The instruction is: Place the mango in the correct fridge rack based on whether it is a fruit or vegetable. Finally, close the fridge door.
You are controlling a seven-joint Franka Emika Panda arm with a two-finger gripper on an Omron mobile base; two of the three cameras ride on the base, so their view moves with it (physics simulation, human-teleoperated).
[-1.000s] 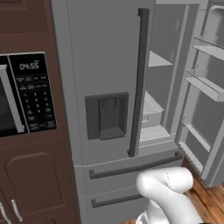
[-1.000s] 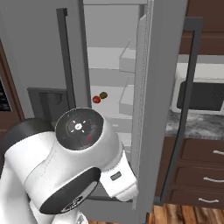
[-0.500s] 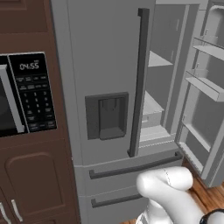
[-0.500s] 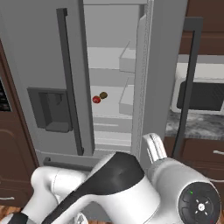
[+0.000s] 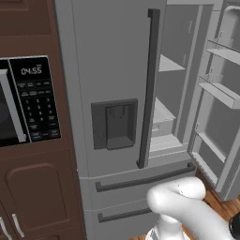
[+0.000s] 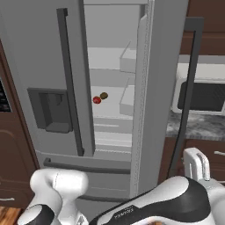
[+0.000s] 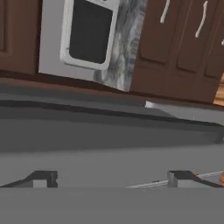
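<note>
The mango [image 6: 97, 100], small and red, lies on a middle shelf inside the fridge, apart from the gripper. The fridge door [image 6: 154, 88] stands open, edge on, with its long dark bar handle [image 6: 189, 88] toward the right. Its inner side with grey bins [image 5: 220, 91] shows in the left base view. In the hand view my gripper [image 7: 113, 179] is open, its two dark fingertips [image 7: 43, 178] wide apart with nothing between them. Close ahead of it lies the grey fridge door's outer face [image 7: 109, 135], crossed by its dark handle [image 7: 109, 112].
A small brown-green item [image 6: 104, 95] sits beside the mango. The left fridge door with the recessed dispenser [image 5: 115, 123] is shut. A microwave [image 6: 202, 94] stands on a grey counter [image 6: 197, 125] right of the open door. Another microwave [image 5: 28, 101] is built into brown cabinets at left.
The arm has swung right and lower in the right base view, uncovering the fridge interior; its big joint went from left centre to the bottom right. The fridge and mango have not moved.
</note>
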